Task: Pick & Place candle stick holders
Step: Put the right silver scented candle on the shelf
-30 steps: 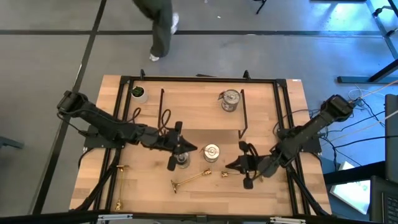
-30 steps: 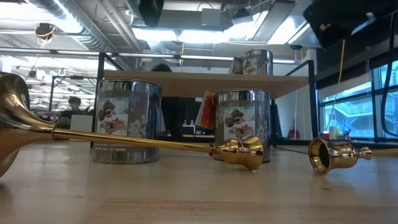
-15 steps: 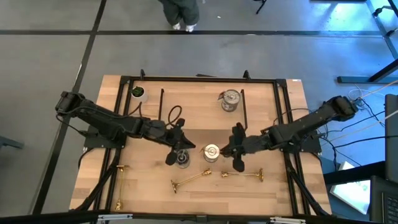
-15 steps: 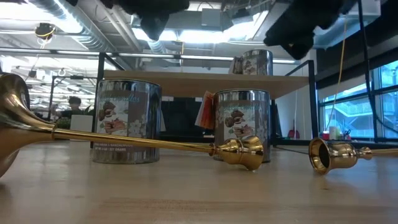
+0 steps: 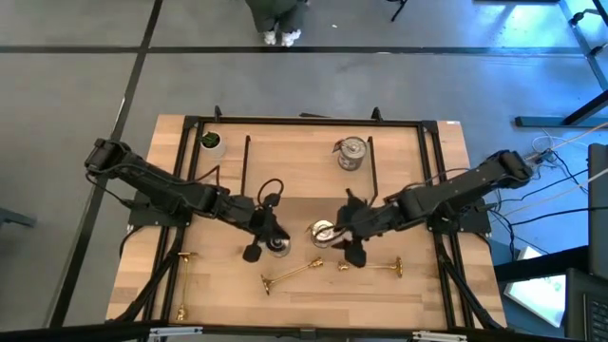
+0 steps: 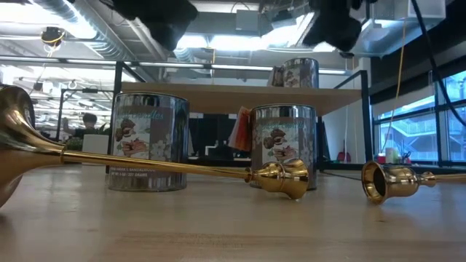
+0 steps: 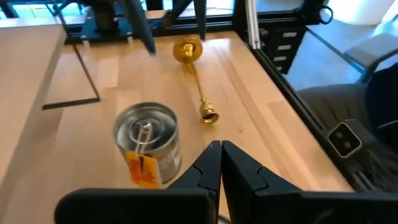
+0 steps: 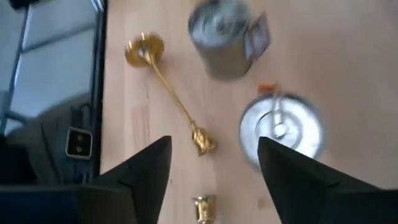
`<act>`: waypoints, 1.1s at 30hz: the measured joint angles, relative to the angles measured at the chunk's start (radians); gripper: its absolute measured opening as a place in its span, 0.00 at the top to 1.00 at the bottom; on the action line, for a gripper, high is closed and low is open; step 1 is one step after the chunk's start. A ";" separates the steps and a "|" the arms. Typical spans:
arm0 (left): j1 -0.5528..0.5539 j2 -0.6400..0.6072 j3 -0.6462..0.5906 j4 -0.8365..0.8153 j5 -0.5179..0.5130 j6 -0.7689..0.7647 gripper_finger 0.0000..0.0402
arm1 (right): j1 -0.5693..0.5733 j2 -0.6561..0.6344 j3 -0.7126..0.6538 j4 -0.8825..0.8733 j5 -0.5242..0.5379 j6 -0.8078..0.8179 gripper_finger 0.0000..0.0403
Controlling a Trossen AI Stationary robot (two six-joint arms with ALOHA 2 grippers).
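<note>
At the far left of the table, seen from above, a gold candlestick lies near the front corner, its stem running front to back, well apart from both arms. The left gripper hovers just beside a silvery cup, on that cup's left; its fingers are pressed together and hold nothing. In the left wrist view the cup at the middle of the table stands upright ahead and to the left of the closed fingertips.

Next, a second gold candlestick lies near the front edge, its long axis slanting up toward the right.

Past it, a second silvery cup stands at the middle of the table. The right gripper hangs just to this cup's right and slightly in front, jaws spread apart with nothing between them. In the right wrist view the cup sits off to one side of the gap rather than centred, so the gripper probably needs to shift toward it before closing. The right arm looks the nearer one to this cup.

A third gold candlestick lies to the right, stem running side to side, in front of the right gripper. A third silvery cup stands farther back, near the black wire rack.
</note>
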 joint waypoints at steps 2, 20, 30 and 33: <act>-0.012 0.000 0.000 -0.008 -0.004 -0.004 0.99 | -0.001 0.055 0.039 -0.050 -0.021 0.039 0.37; -0.170 0.000 0.000 -0.037 -0.078 -0.008 0.99 | -0.007 0.408 0.459 -0.474 0.073 0.281 0.34; -0.316 0.009 0.000 0.037 -0.216 -0.002 0.99 | -0.024 0.408 0.459 -0.539 0.107 0.599 0.28; -0.345 0.027 0.000 0.082 -0.220 0.018 0.99 | -0.040 0.408 0.459 -0.541 0.058 0.626 0.26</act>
